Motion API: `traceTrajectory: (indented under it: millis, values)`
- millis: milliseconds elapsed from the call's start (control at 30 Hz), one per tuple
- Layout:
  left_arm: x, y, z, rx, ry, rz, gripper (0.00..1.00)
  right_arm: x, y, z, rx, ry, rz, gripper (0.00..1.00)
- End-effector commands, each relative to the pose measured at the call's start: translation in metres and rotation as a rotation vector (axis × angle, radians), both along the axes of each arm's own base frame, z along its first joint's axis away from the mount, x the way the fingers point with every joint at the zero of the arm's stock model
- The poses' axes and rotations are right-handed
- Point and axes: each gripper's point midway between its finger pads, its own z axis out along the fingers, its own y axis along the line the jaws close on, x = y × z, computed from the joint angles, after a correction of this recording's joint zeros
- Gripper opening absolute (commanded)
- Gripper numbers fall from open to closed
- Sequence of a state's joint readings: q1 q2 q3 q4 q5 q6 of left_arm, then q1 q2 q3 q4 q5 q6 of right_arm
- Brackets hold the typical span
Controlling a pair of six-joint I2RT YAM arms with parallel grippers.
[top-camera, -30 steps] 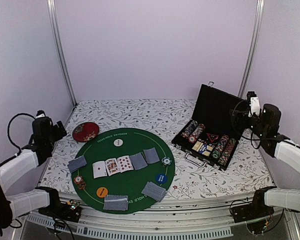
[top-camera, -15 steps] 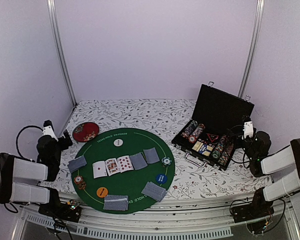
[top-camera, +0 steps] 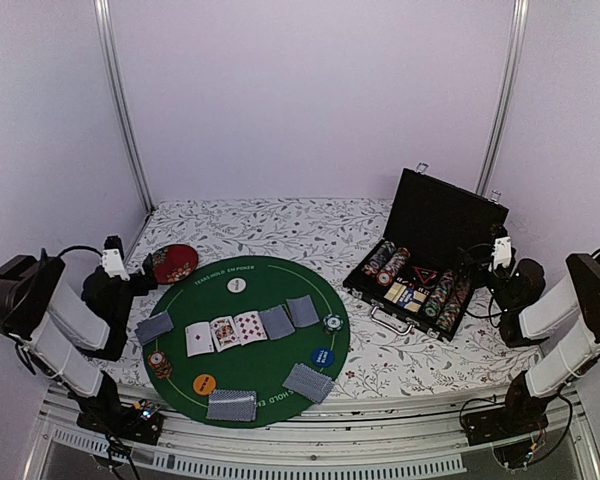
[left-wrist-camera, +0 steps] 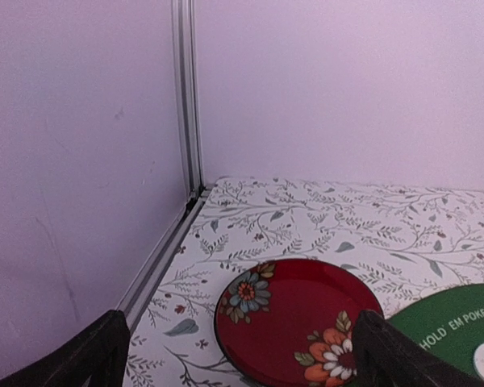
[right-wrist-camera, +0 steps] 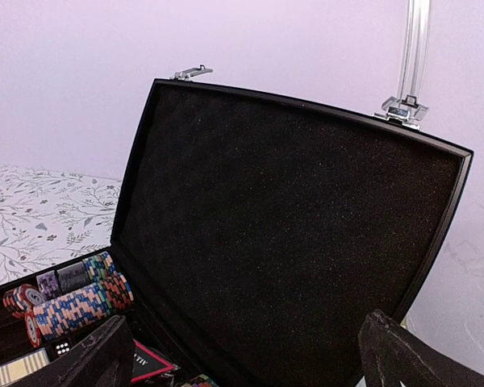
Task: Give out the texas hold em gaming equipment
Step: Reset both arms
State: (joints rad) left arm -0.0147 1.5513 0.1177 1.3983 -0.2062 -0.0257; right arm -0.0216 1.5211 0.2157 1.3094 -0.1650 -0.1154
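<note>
Cards (top-camera: 225, 332), chips (top-camera: 159, 364) on mat (top-camera: 270, 290) (left fingers (left-wrist-camera: 89, 355) apart)

Mat (top-camera: 255, 365) lying L of centre on table (top-camera: 280, 225), plate (top-camera: 171, 263) sitting just behind its L edge. Card row (top-camera: 242, 329) running across mat's middle, chip stack (top-camera: 159, 362) sitting near its L end, another (top-camera: 332, 323) at R. Case (top-camera: 450, 215) standing R of mat, lid up, chips (top-camera: 390, 263) lying inside.
</note>
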Motion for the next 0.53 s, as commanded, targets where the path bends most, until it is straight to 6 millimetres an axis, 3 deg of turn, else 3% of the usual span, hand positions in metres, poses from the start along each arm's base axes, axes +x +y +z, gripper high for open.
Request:
traceTrajectory:
  millis: [0, 133, 300, 500]
  values:
    - [0.002, -0.007, 0.037, 0.046, -0.143, -0.030, 0.98, 0.004, 0.001, 0.001, 0.023, 0.001, 0.013, 0.99]
    - [0.013, -0.008, 0.030, 0.041, -0.097, -0.036, 0.98, 0.010, -0.014, -0.001, 0.058, 0.025, -0.072, 0.99]
    - [0.026, 0.000, 0.023, 0.025, -0.042, 0.014, 0.98, 0.011, -0.015, -0.002, 0.065, 0.026, -0.077, 0.99]
    - [0.026, -0.001, 0.023, 0.025, -0.042, 0.011, 0.98, 0.010, -0.015, -0.001, 0.065, 0.023, -0.078, 0.99]
